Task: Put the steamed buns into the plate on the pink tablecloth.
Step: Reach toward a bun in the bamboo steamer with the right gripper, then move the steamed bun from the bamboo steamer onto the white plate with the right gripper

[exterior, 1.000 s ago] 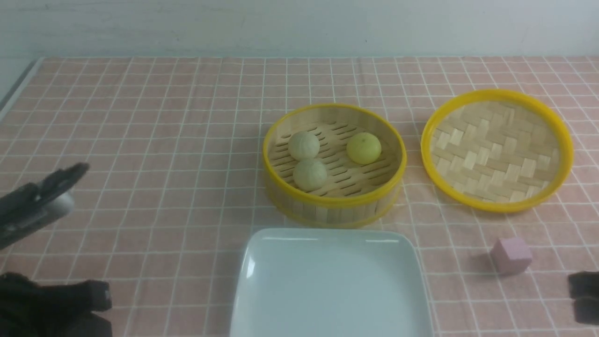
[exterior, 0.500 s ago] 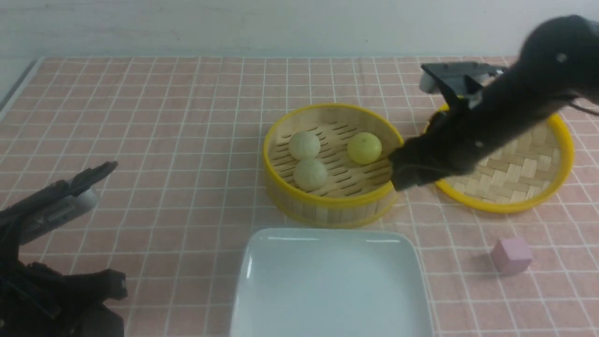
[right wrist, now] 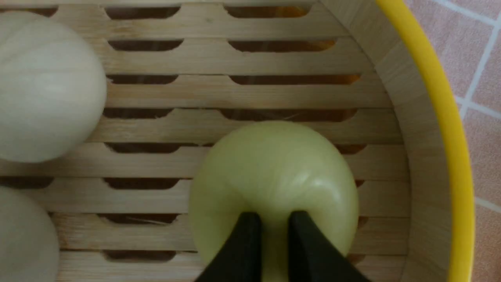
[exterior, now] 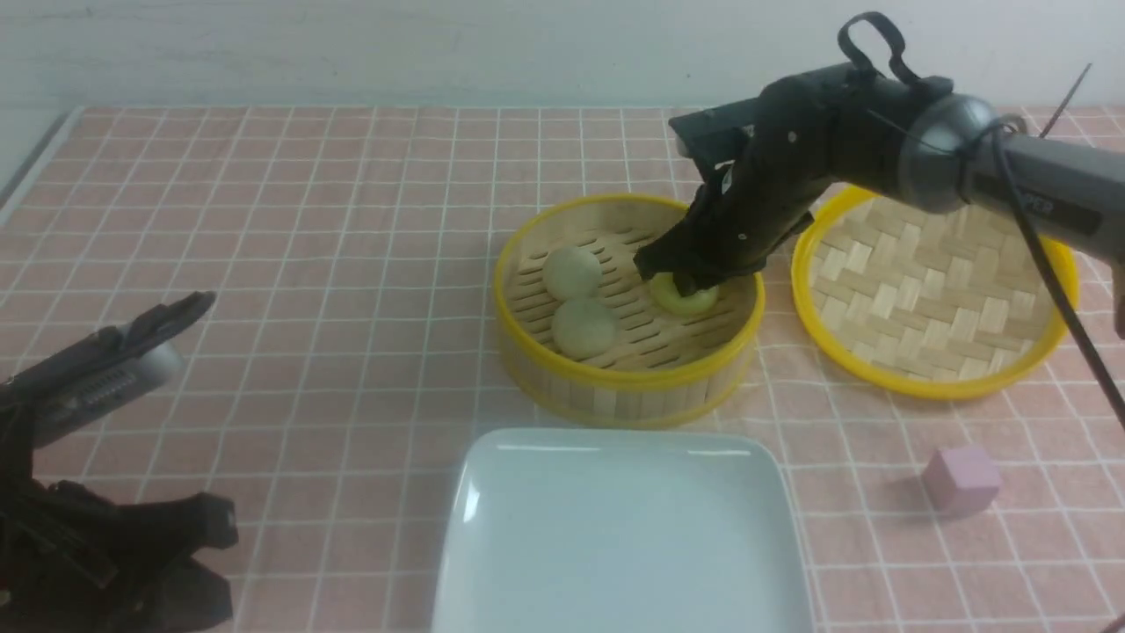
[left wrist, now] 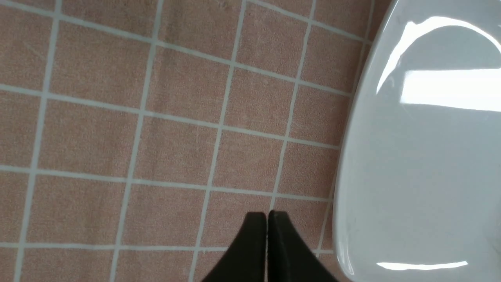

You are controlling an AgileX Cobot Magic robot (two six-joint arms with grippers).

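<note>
Honestly nothing readable anywhere. There's some tiny dark lettering on the grey right arm tube (exterior: 1041, 204), a bit behind the hand, but it's way too blurry.

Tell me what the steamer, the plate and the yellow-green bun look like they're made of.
Steamer: looks like bamboo or light wood, matte, with slotted floor slats and a glossy yellow rim, likely plastic or paint. Plate: glazed ceramic or maybe melamine, white, with sharp light reflections. Yellow-green bun: smooth with faint grain-like streaks and a soft sheen, so probably soft rubber or silicone, not dough.
</note>
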